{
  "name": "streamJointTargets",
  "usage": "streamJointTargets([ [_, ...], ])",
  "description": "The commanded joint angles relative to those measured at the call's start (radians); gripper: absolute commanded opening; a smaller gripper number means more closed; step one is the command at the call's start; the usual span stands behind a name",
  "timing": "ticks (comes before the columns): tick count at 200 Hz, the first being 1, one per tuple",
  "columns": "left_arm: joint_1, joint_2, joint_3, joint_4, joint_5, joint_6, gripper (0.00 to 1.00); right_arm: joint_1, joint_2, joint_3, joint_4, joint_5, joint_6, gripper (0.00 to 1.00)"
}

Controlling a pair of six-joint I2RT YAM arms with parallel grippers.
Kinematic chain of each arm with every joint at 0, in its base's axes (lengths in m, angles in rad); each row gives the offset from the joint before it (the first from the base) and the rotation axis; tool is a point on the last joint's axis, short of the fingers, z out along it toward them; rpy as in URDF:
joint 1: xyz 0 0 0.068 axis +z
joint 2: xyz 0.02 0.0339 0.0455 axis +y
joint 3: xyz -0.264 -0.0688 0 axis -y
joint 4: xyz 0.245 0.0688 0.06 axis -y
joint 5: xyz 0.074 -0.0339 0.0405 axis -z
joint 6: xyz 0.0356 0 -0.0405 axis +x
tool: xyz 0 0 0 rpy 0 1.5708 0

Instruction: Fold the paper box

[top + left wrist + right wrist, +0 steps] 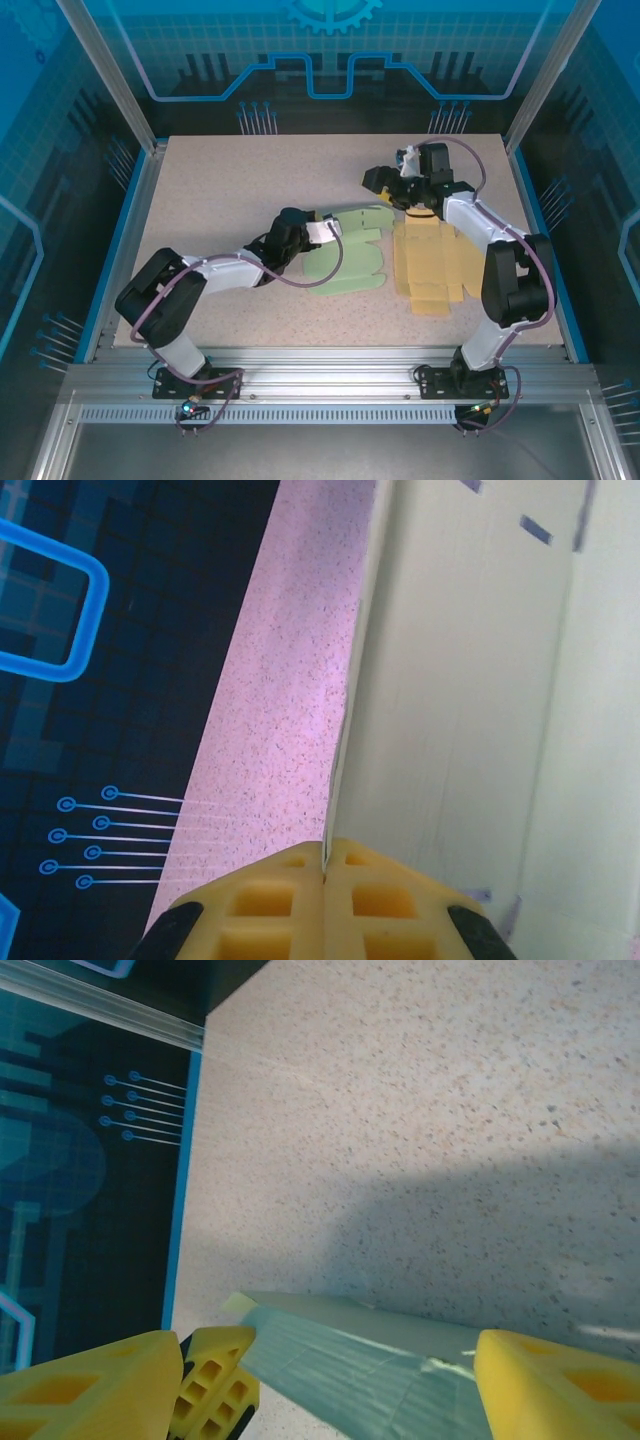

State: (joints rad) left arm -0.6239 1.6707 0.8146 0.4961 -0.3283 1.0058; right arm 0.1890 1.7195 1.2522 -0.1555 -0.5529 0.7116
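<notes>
The left gripper (325, 858) is clamped on an edge of the green box blank (352, 262), mid-table (220, 200), apparently raising that panel for a crease. The right gripper (325, 1365), fingers spread wide, hovers near a far flap (probably to steady it).

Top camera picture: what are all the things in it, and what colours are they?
green paper sheet: one, pale green, partly raised in the middle of the table
yellow paper sheet: one, yellow, flat just right of the green one
table: one, speckled beige, under everything
left arm: one, black and white, reaching to the green sheet's left edge, its jaws shut on it
right arm: one, black and white, at the green sheet's far end, its jaws open near that edge
</notes>
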Motion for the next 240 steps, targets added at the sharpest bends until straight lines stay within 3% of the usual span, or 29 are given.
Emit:
streamJointTargets([
  [1, -0.01, 0.031, 0.021, 0.016, -0.031, 0.023, 0.0, 0.023, -0.004, 0.013, -0.097, 0.031, -0.055, 0.78],
  [56, -0.011, 0.034, 0.025, 0.02, -0.052, 0.023, 0.0, 0.071, -0.035, 0.031, -0.206, 0.152, -0.109, 0.77],
  [96, -0.015, 0.03, -0.003, 0.114, -0.065, 0.056, 0.0, 0.084, -0.048, 0.069, -0.275, 0.225, -0.145, 0.78],
  [136, -0.034, 0.042, -0.019, 0.221, -0.095, 0.107, 0.0, 0.089, -0.035, 0.096, -0.288, 0.233, -0.147, 0.78],
  [193, -0.049, 0.049, -0.022, 0.24, -0.106, 0.121, 0.0, 0.095, 0.004, 0.097, -0.248, 0.214, -0.121, 0.77],
  [240, -0.07, 0.08, -0.013, 0.252, -0.118, 0.128, 0.0, 0.107, 0.041, 0.098, -0.181, 0.153, -0.077, 0.59],
])
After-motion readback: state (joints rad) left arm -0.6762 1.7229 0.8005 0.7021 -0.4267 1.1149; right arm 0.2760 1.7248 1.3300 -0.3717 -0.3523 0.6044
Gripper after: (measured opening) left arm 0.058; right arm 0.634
